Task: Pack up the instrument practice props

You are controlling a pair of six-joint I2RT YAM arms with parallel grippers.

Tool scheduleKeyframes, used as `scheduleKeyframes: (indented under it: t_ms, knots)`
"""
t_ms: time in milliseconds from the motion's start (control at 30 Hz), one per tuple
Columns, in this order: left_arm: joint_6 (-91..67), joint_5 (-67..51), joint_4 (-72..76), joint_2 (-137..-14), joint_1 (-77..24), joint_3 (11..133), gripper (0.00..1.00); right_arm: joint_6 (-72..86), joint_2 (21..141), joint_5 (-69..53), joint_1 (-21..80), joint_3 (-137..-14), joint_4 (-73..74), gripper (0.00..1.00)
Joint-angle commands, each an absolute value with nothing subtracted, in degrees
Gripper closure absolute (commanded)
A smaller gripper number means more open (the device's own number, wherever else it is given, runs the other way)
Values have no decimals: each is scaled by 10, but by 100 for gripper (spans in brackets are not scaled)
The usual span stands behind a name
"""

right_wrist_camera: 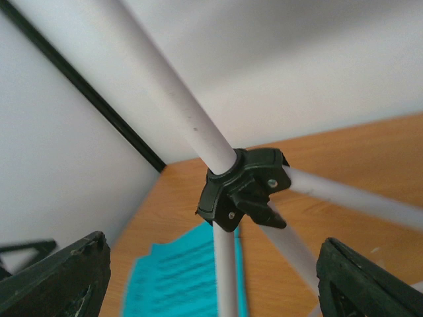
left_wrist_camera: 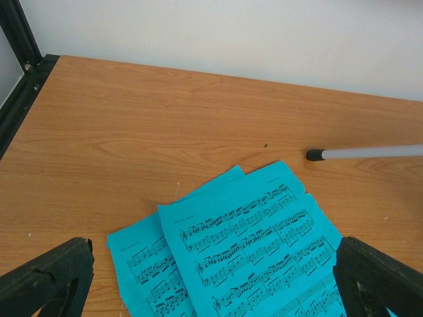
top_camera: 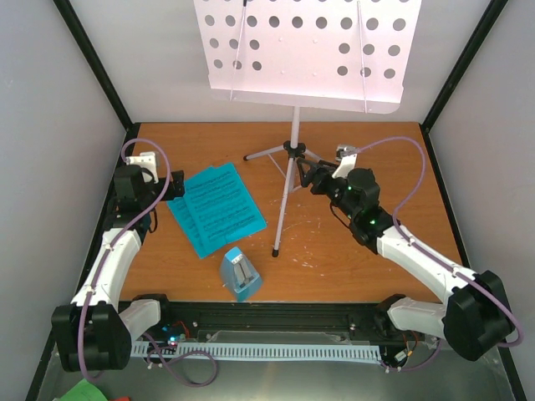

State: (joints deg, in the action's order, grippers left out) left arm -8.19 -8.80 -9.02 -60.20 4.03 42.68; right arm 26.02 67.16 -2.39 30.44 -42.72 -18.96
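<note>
Blue sheet music and grey stand, neither yet gripped.
At the left, the left gripper [top_camera: 174, 189] is held spread at the edge of the sheet music [top_camera: 216, 209], which lies flat on the table [top_camera: 376, 242]. The metronome [top_camera: 240, 273] stands nearer the front. The right gripper [top_camera: 311, 179] is spread beside the music stand [top_camera: 292, 159] at its leg hub; a firm closing there seems called for next.
</note>
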Motion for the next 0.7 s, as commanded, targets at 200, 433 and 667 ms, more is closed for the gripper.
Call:
scheduleKeyframes:
  t_ms: [200,433,667]
  knots:
    - [-80,-91,-88,-600,42,437,1,784,709,-51,292,-450,-192,5]
    - [-79,-91,-88,-599,42,438,0,874,756,-96,265,-453,-233,14]
    - [-79,-91,-88,-598,42,439,1,929,796,-113,257,-457,-270,17]
